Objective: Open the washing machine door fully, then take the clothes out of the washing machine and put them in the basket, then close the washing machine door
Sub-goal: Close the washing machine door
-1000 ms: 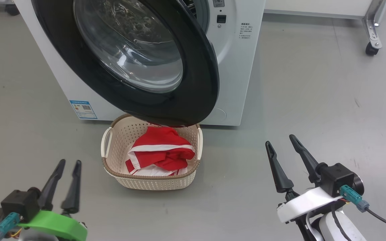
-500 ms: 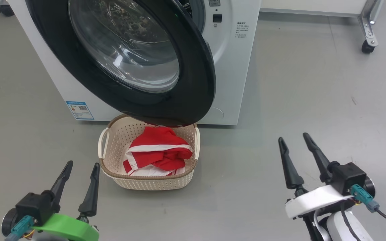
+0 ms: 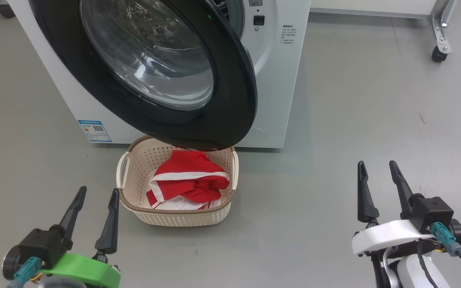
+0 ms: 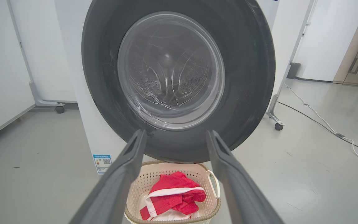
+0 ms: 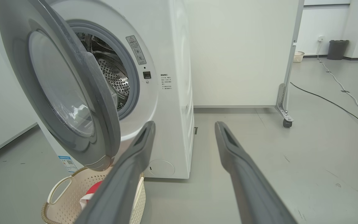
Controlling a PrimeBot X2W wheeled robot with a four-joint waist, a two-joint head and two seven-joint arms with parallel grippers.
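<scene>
**A:** Now that the clothes (image 3: 188, 182) lie heaped in the basket (image 3: 174, 211), red with white stripes, has anything around them shifted?

**B:** Not the cloth itself. The basket stands on the floor (image 3: 354, 100) just in front of the washing machine (image 3: 278, 80). The washing machine door (image 3: 230, 100) is swung out, and its lower edge hangs over the basket's back rim. What has changed is the left gripper (image 3: 99, 190). A second ago its two fingers stood close together; now they are spread wide with nothing between them, near the basket's left front corner and not touching it.

**A:** And the right gripper (image 3: 376, 164)?

**B:** Splayed as before and empty, but it has drifted further right, well apart from the basket, over bare floor.

**A:** What does that mean for the job?

**B:** I judge the unloading is finished. The slice of drum (image 5: 110, 71) seen past the door in the right wrist view shows bare perforated steel, though most of the drum is hidden. With both pincers released and free, the step left is closing the door.

**A:** Any snag?

**B:** The door's black rim sits right above the basket. Whether it clears the woven rim as it swings shut, I cannot tell.
</scene>
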